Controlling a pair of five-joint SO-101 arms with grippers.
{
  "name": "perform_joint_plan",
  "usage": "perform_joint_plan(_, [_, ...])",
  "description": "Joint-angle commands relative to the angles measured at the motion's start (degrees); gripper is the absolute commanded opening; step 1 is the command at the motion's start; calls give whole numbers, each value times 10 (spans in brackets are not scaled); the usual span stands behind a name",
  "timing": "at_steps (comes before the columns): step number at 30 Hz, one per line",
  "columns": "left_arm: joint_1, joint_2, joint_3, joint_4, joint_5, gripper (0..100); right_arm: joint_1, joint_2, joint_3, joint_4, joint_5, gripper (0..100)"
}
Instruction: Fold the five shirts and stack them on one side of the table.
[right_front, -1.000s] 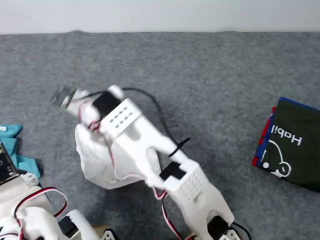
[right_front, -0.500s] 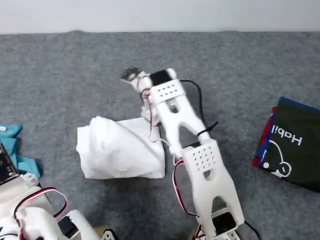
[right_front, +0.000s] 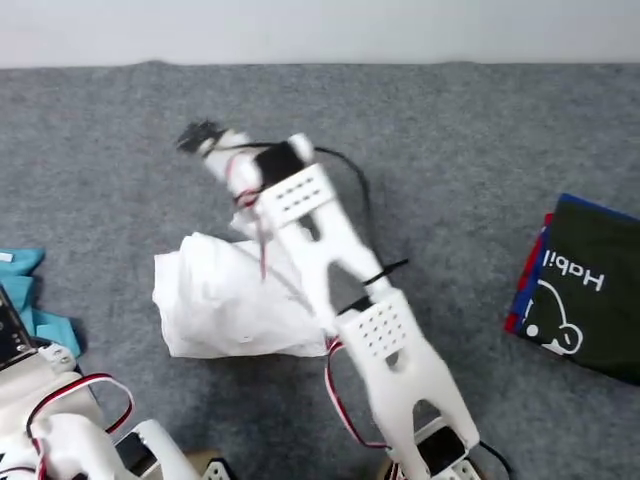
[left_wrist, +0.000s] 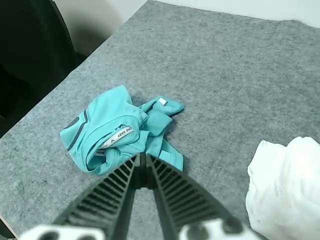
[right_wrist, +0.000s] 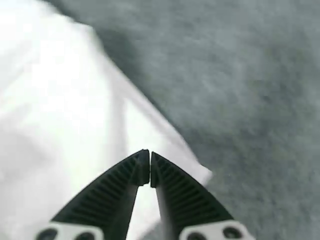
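Right gripper (right_front: 195, 136): it was held over the far edge of the white shirt (right_front: 225, 300). Its arm stretched across the right part of that shirt. In the right wrist view the jaws were closed tip to tip, with nothing seen between them. White cloth and grey bench surface lay below them.

White shirt: it lay as a loose, crumpled bundle, not folded flat, at mid-bench toward the near side.

Left gripper (left_wrist: 143, 161): the jaws were closed, tips together, and held nothing. It sat at the near left corner of the bench, above the surface and just beside the teal shirt (left_wrist: 117, 131).

Teal shirt: it was bunched and unfolded, with a neck label showing, at the left edge of the bench. A strip of bare bench separated it from the white shirt.

Dark green shirt (right_front: 590, 285): it was folded with the white print facing up, at the right edge of the bench. It rested on blue and red fabric, whose edges showed along its left side. This pile was well apart from the white shirt.
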Motion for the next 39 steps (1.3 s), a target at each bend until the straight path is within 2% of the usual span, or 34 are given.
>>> perform_joint_plan(1, [-3, -1, -1, -16, -2, 6, -45, -19, 18, 22, 2, 9])
perform_joint_plan(7, [-4, -1, -2, -16, -2, 6, -130, -25, 93, 22, 1, 9])
perform_joint_plan(14, [-4, -1, -2, -16, -2, 6, -213, -41, 96, 22, 1, 9])
perform_joint_plan(18, [-4, 1, -2, -16, -2, 6, -210, -89, 96, 22, 3, 9])
perform_joint_plan(25, [-4, 1, -1, -16, -2, 6, -102, -125, 99, 22, 6, 9])
perform_joint_plan(28, [-4, 1, -1, -17, -2, 6, -80, -124, 118, 22, 5, 9])
perform_joint_plan(32, [-4, 1, -1, -17, -2, 6, -105, -116, 187, 20, 2, 9])
perform_joint_plan(39, [-4, -1, -1, -15, -2, 6, -211, -65, 209, 19, 1, 9])
